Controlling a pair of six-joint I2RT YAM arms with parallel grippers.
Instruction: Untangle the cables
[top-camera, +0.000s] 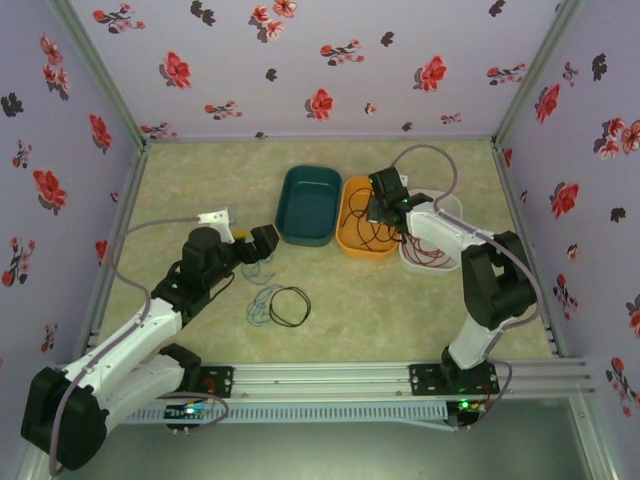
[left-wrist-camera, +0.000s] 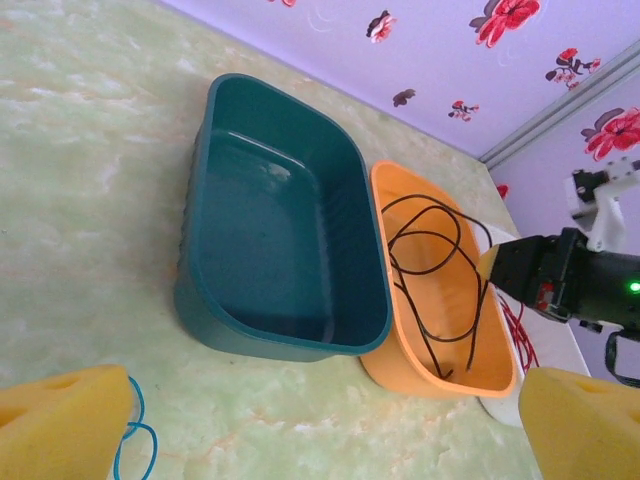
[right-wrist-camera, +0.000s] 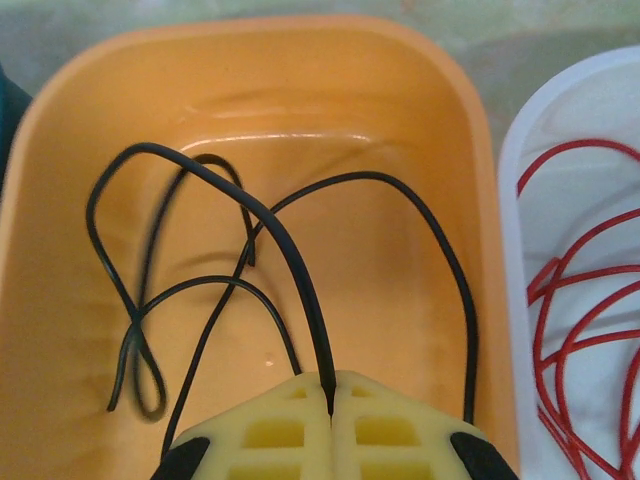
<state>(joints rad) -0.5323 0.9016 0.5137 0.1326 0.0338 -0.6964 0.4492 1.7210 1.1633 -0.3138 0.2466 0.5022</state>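
My left gripper (top-camera: 262, 243) hangs with its jaws spread wide and nothing between them, near the teal tray's left side; on the table just in front of it lie a blue-teal cable (top-camera: 257, 306) and a black loop (top-camera: 291, 306), touching or overlapping, I cannot tell which; those look like the ones left to sort. The teal tray (left-wrist-camera: 270, 335) stands bare inside. Next to it, touching, is the orange tray (right-wrist-camera: 330, 90), and there my right gripper (right-wrist-camera: 330, 388) is pinched tight on the black cable (right-wrist-camera: 290, 250), whose loose loops cross one another on the tray floor; one strand runs close along the right wall. As I judge it, the step is to lay this cable down here; I should go low over the middle of the tray before letting go, so no loop springs over the rim; I should part the pads fully and rise straight, lest the strand catch in the foam. The white tray (right-wrist-camera: 520, 160) at the right holds the red cable (right-wrist-camera: 570, 300); I must keep the black one out of it.
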